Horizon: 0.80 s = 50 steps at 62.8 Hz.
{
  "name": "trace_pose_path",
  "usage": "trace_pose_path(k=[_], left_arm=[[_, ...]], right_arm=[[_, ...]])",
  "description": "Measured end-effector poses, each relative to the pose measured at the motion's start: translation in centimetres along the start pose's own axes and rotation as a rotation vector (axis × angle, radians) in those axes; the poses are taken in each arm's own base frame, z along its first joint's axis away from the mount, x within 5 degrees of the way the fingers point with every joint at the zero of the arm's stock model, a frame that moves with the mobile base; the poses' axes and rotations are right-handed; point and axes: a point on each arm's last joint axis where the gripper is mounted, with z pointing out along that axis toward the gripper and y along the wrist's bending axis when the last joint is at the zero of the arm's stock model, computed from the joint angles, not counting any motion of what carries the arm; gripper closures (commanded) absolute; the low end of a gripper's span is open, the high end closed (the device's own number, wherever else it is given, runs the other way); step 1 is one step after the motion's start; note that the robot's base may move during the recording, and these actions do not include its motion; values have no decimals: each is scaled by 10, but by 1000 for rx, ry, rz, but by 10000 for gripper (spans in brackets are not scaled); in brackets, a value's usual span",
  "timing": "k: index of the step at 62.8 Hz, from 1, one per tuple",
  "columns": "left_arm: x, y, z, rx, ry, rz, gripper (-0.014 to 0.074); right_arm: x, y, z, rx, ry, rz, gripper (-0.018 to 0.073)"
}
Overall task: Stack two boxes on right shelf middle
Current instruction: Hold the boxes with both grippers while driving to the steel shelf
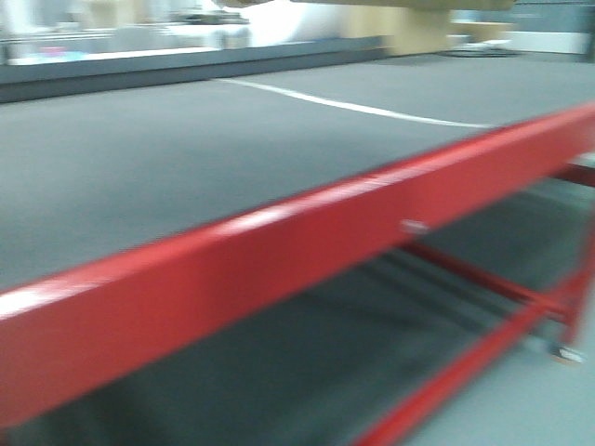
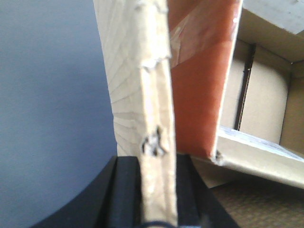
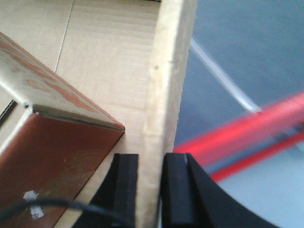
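Both grippers hold one open brown cardboard box by opposite walls. In the left wrist view my left gripper (image 2: 157, 164) is shut on the box's frayed upright wall (image 2: 154, 95), with a black finger (image 2: 127, 190) on each side. A reddish-brown inner flap (image 2: 199, 95) with tape folds into the box. In the right wrist view my right gripper (image 3: 151, 161) is shut on the other wall (image 3: 166, 71), beside a folded-in brown flap (image 3: 57, 156). A tan strip (image 1: 390, 4) along the top edge of the front view looks like the box's underside. The shelf is out of view.
A red-framed table (image 1: 279, 269) with a grey top (image 1: 186, 158) crosses the front view close below and ahead, blurred. A white line (image 1: 353, 107) runs over the grey surface. The red rail (image 3: 247, 133) also shows to the right of the box.
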Motion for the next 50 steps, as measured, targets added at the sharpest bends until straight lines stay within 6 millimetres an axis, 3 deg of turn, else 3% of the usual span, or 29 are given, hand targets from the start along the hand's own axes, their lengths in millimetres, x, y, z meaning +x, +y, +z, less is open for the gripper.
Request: trace_pose_path(k=[50], left_arm=[[0,0,0,0,0,0,708]], right_arm=[[0,0,0,0,0,0,713]])
